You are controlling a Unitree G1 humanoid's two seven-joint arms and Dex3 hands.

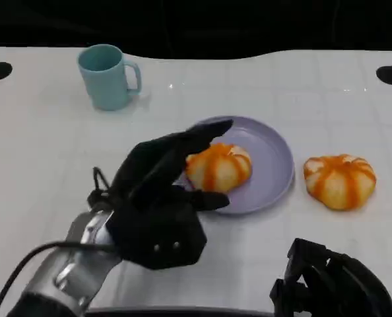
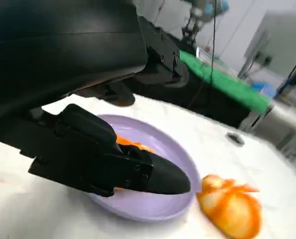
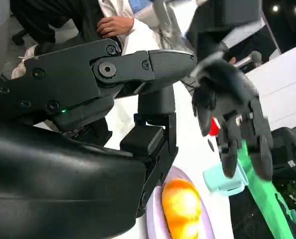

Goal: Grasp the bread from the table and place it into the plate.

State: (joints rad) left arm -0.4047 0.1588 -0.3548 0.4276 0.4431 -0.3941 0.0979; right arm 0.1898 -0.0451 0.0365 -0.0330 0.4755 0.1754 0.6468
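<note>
From above, the left hand (image 1: pixel 160 205) reaches over the purple plate (image 1: pixel 273 158), spread fingers (image 1: pixel 183 148) flanking a bread (image 1: pixel 219 166) lying in it, seemingly untouched. Left wrist: second bread (image 2: pixel 230 209) on the table (image 2: pixel 18 219). Right hand (image 1: pixel 331 284) raised and empty, how far its grip is closed unclear.

Black hands (image 1: pixel 160 205) (silver, cabled forearms (image 1: pixel 70 267))

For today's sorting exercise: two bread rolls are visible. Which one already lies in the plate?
The bread roll beside the left hand lies in the purple plate. The other bread roll sits on the bare table, beyond the plate's rim.
</note>
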